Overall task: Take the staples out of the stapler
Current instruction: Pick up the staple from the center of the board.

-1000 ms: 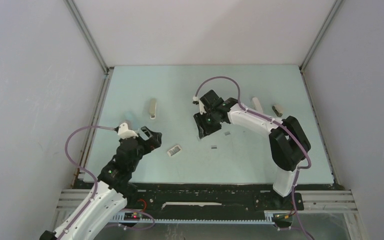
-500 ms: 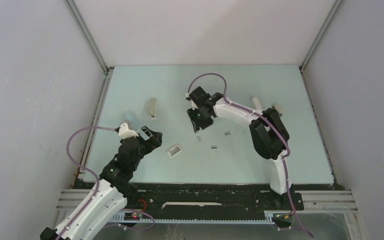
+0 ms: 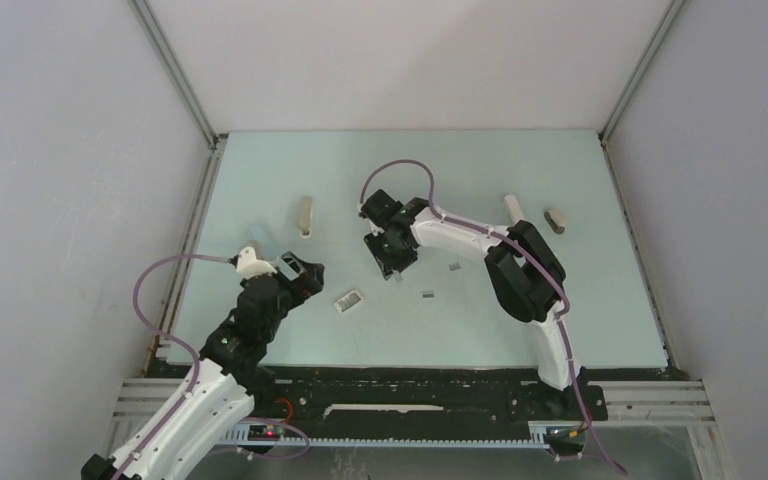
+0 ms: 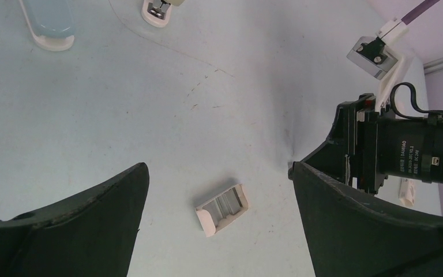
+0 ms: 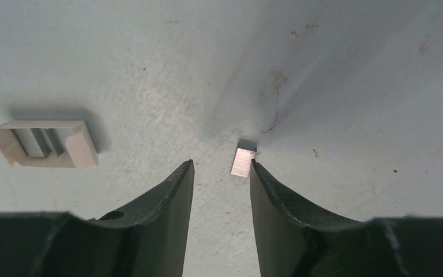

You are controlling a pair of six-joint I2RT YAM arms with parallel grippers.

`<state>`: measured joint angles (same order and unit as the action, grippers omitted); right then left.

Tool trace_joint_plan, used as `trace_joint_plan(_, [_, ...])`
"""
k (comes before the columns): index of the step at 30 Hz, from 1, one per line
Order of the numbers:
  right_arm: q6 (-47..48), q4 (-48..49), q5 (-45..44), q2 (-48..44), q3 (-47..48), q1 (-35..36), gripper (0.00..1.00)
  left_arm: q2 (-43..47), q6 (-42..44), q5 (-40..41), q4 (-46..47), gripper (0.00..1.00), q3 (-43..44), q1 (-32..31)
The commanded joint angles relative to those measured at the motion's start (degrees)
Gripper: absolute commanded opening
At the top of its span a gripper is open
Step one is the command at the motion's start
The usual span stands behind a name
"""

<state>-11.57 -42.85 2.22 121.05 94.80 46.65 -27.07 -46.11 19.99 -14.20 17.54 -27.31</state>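
Top external: pale-blue table (image 3: 580,320), grey walls (image 3: 60,200); left gripper (image 4: 219,167) spread wide, right gripper (image 5: 221,164) part-spread around staples (image 5: 243,162).

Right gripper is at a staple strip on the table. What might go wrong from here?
1. The staple strip sits at one fingertip of the right gripper, not mid-gap; closing may flick it aside.
2. It lies flat on the table, so the fingers may slide over it.
3. The open left gripper hangs close to the right arm; they might bump.
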Motion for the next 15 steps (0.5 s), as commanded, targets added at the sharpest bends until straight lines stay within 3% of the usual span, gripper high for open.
trace_joint_plan(1, [1.07,-1.18,-5.02,1.97,2.32,0.56,0.49,-0.47,-0.12,1.19,2.07,1.00,-0.89,0.42])
trace_joint_plan(15, [1.47,-1.34,-4.91,3.57,3.00,0.82,0.47,0.87,-0.79,1.05,1.98,1.00,-1.57,0.42])
